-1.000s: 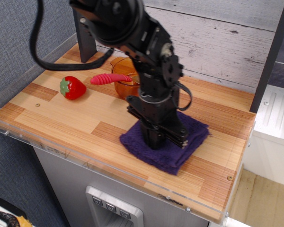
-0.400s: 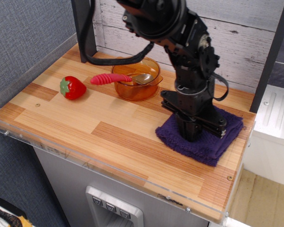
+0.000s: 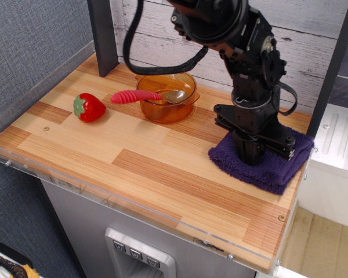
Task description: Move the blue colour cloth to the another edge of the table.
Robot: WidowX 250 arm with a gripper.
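Note:
The blue colour cloth point(image 3: 272, 171), a folded dark blue-purple towel, lies on the table point(image 3: 133, 168) at its right edge, its far corner reaching the rim. My black gripper point(image 3: 252, 155) points straight down and presses into the middle of the cloth. Its fingertips are sunk in the towel's pile, so I cannot tell whether they are open or shut. The arm rises behind it toward the top of the frame.
An orange bowl point(image 3: 166, 106) holding a spoon with a pink-red handle point(image 3: 136, 96) stands at the back centre. A red toy strawberry point(image 3: 89, 108) lies at the left. A dark post point(image 3: 104, 35) stands at the back left. A clear acrylic rim point(image 3: 133, 209) lines the front edge.
The gripper has dragged the cloth to the right across the table, from the front middle to the right edge. The bowl, partly hidden behind the arm earlier, is in full view.

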